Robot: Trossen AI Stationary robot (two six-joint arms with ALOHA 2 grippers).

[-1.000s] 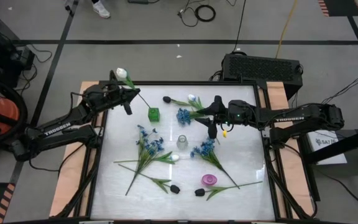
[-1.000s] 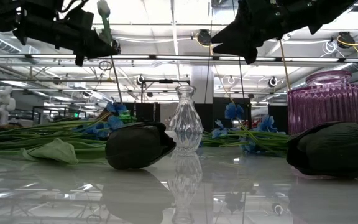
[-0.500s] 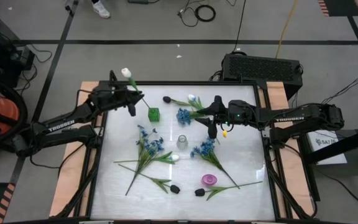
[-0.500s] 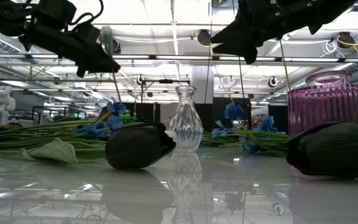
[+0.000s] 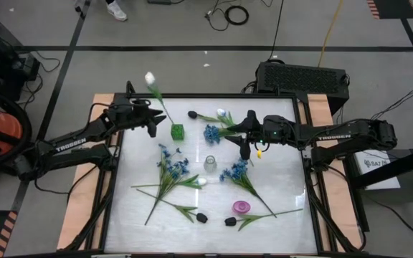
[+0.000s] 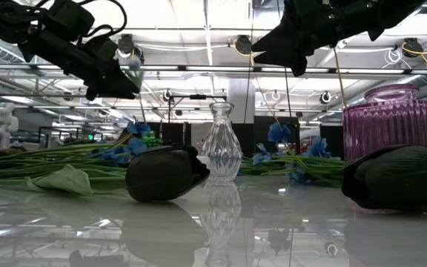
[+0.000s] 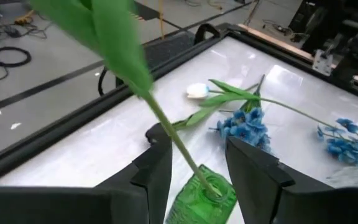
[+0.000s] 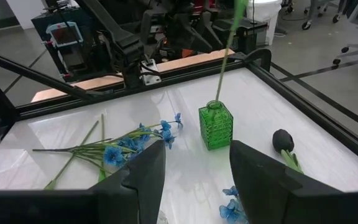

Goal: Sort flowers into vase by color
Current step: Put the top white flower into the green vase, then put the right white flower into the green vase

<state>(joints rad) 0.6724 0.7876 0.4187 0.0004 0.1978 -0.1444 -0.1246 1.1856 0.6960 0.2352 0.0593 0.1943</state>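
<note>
Your left gripper (image 7: 194,171) has its fingers released around the white tulip (image 5: 150,78) stem, which stands in the green vase (image 5: 178,131). Your right gripper (image 5: 244,152) hangs spread and empty mid-counter, other flowers (image 5: 169,169) lying about.

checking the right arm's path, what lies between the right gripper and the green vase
In the high view, a blue flower spray lies on the table between the right gripper and the green vase.

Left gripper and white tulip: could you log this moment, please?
left gripper: open, beside stem | white tulip: standing in green glass vase | right gripper: open, waiting mid-table
</note>
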